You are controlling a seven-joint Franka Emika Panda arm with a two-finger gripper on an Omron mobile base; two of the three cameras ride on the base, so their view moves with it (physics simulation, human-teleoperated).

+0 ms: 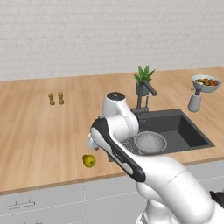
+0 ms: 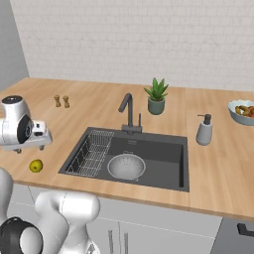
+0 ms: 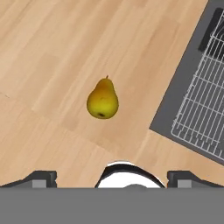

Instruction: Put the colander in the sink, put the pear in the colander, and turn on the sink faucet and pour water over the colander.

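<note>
My gripper (image 3: 112,177) hangs wide open, empty, above the pear (image 3: 103,100) on the tabletop (image 3: 52,52), ready to grasp; colander (image 2: 126,165) waits in sink (image 2: 163,154).

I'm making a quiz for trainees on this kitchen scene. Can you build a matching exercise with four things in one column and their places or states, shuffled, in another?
Things:
1. colander
2. pear
3. gripper
4. wire rack

Places or states:
A. lying on the wooden counter, left of the sink
B. open, above the counter
C. in the basin, along its left side
D. in the basin, in front of the faucet

Pairs: 1-D, 2-A, 3-B, 4-C
</note>
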